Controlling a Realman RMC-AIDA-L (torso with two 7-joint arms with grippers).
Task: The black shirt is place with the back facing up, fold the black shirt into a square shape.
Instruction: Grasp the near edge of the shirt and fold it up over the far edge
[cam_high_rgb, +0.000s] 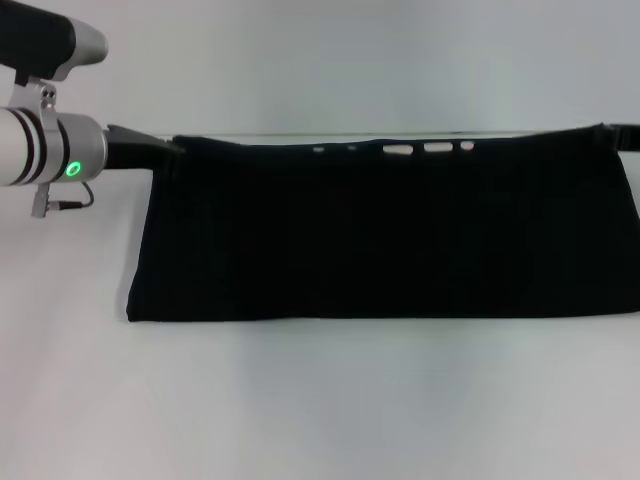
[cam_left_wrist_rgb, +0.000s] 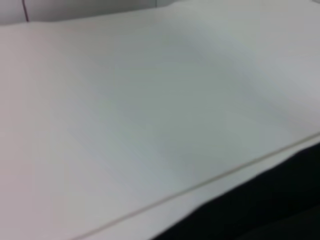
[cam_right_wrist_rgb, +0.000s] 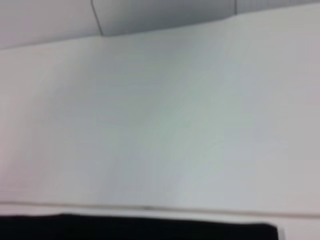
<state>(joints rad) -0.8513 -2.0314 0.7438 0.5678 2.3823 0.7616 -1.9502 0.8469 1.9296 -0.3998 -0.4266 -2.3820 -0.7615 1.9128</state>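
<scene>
Shirt lay on the white surface as a wide black band, near edge straight, far edge raised in a taut line. Bits of white lettering showed along that far edge.

Left tool sat at the shirt's far left corner, touching the cloth there; fingers closed, gripping it. Right tool just showed at the shirt's far right corner, mostly out of sight; it gripped the cloth too.

Both wrist views: bare surface, black cloth along one margin.
</scene>
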